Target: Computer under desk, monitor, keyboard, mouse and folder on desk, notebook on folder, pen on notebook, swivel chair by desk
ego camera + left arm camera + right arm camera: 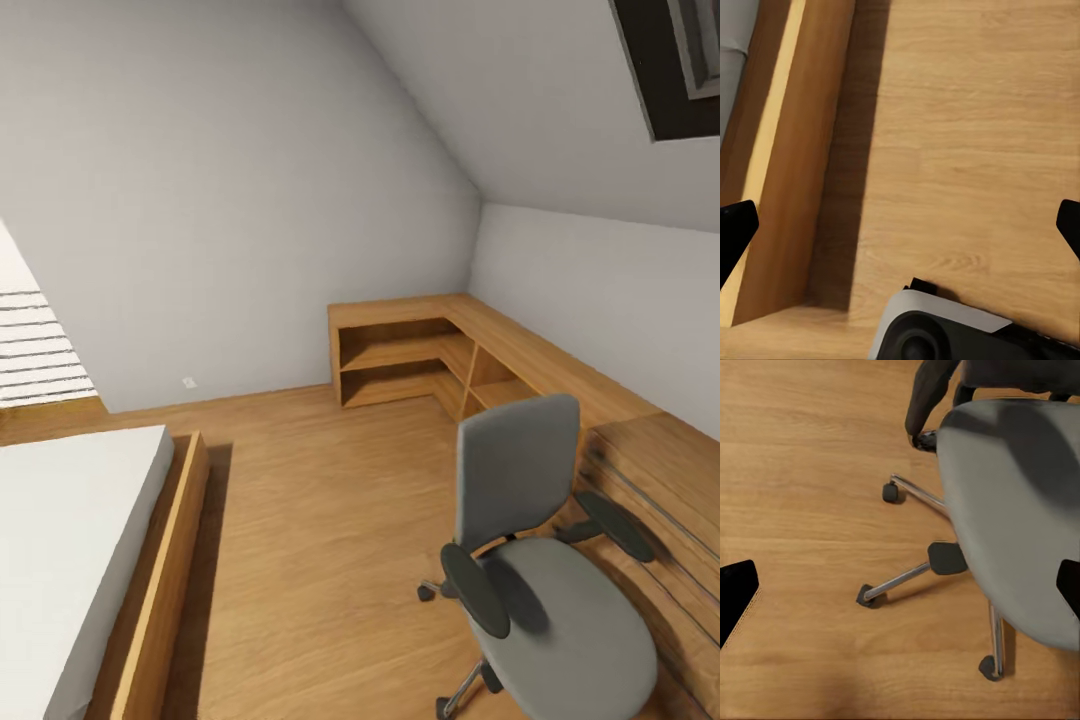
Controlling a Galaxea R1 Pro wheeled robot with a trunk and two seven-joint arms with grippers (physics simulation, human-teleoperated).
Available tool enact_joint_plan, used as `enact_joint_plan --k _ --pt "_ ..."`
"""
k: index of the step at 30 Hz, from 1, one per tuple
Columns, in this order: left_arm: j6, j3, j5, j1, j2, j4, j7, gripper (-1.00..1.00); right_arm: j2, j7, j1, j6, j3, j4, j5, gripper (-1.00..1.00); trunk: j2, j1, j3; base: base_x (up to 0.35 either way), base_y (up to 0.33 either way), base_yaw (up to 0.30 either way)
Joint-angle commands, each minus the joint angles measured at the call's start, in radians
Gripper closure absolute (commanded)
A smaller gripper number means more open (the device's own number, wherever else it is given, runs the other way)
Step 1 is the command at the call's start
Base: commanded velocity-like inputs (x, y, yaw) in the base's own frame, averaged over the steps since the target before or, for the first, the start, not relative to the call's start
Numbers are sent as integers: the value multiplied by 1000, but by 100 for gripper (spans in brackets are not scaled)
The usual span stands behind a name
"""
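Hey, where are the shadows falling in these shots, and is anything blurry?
Head view: sharp, with a dark shadow strip on the floor beside the bed frame. Left wrist view: the same shadow along the frame. Right wrist view: armrest shadows cross the swivel chair seat.

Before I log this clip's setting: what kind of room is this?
Most likely an attic bedroom: a bed in a wooden frame, a sloped ceiling, low wooden corner shelving, and a grey swivel chair on the wood floor.

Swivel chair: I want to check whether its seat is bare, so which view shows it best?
The head view: the swivel chair shows backrest, armrests and bare seat. The right wrist view shows seat and star base; the left wrist view shows wooden floor.
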State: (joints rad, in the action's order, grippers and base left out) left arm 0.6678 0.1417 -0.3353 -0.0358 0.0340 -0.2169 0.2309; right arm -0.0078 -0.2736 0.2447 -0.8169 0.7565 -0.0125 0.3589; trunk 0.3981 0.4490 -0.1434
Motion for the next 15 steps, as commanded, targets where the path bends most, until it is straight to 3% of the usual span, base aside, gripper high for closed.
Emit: enact_joint_plan --k 1,7,15 --pt "4 9 -7 -1 0 1 5 -100 0 -6 1 -2 8 -1 3 -100 2 1 -2 296 25 277" --pt "4 9 -7 -1 -1 1 4 -100 0 -6 1 -2 8 -1 3 -100 2 1 -2 247 161 281" --pt "4 9 -7 -1 -2 1 4 -100 0 -6 1 -1 7 -1 2 -100 2 1 -2 66 287 285"
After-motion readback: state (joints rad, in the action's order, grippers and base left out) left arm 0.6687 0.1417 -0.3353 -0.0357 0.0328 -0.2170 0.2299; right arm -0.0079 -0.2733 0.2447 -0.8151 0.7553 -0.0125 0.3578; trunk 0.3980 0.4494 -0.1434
